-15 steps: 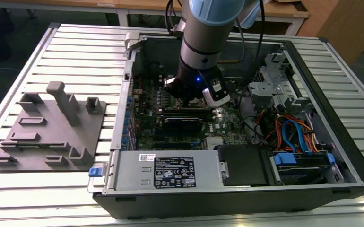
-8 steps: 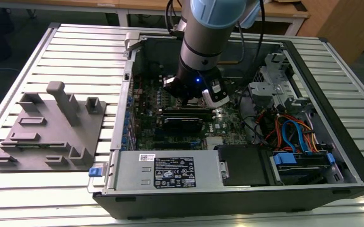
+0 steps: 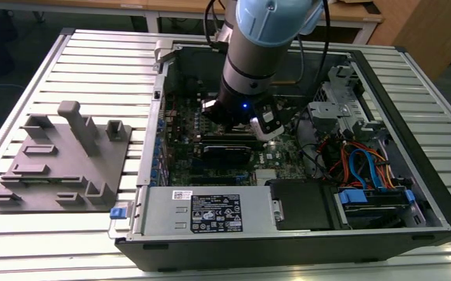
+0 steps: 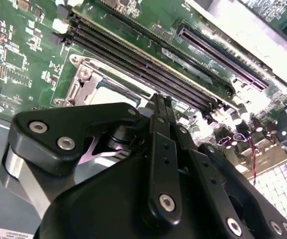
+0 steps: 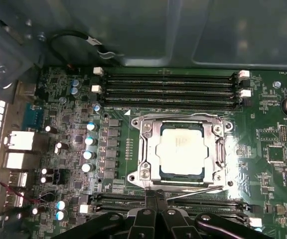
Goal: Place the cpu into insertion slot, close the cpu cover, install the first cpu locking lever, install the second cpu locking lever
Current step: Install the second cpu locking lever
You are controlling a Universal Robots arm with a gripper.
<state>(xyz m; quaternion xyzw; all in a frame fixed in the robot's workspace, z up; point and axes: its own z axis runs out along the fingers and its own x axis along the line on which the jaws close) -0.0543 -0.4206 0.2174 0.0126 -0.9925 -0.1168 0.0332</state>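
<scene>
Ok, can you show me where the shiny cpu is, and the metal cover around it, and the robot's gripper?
cpu (image 5: 180, 151): first wrist view, middle of its silver top.
cpu cover (image 5: 149, 130): first wrist view, a corner of the metal frame.
gripper (image 5: 156, 195): first wrist view, tips of the black fingers, pressed together.

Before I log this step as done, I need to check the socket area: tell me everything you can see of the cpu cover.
The cpu cover is a thin silvery metal frame with a large square window, lying flat and closed over the insertion slot on the green motherboard. The cpu, dull silver-grey, shows through the window. Screws sit at the frame's corners. A thin metal lever runs along the edge nearest the gripper, whose fingers are shut close by it. In the second wrist view the cover is partly hidden.
</scene>
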